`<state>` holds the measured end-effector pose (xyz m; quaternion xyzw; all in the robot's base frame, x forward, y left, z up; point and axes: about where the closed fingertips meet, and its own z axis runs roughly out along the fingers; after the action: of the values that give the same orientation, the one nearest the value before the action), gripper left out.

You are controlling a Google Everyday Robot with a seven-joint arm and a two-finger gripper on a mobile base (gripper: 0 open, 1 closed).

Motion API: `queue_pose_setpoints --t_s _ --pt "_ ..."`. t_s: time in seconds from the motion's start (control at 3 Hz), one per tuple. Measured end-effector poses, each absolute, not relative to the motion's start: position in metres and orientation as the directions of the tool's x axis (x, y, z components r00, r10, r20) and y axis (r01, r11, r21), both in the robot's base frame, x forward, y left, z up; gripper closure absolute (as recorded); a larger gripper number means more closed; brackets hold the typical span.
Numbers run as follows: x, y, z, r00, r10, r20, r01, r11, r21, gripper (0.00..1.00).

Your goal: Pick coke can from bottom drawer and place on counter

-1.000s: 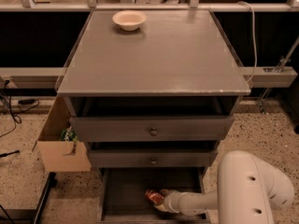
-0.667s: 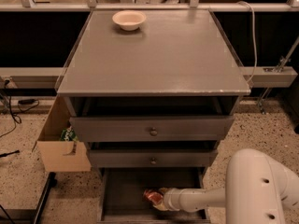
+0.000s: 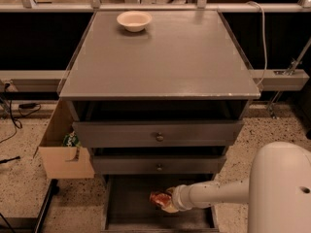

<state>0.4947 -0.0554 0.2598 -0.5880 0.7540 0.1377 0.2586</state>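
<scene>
The coke can [image 3: 158,198], a small red cylinder with pale markings, sits in the bottom drawer [image 3: 130,205], a wide shallow grey tray open below the grey cabinet [image 3: 158,136]. The gripper [image 3: 165,202] on the white arm [image 3: 214,193] is right up against the can. It has hold of it.

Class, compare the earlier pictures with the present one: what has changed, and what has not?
The white arm housing shifted right, stretching the forearm. The gripper stays at the coke can in the bottom drawer, and the can seems slightly higher. The cream bowl, counter and cardboard box are unchanged.
</scene>
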Motion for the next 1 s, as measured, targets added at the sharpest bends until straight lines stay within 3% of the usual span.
queue_pose_setpoints --t_s 1.0 --pt "0.491 -0.052 0.292 -0.123 -0.829 -0.546 -0.974 0.206 -0.094 1.00"
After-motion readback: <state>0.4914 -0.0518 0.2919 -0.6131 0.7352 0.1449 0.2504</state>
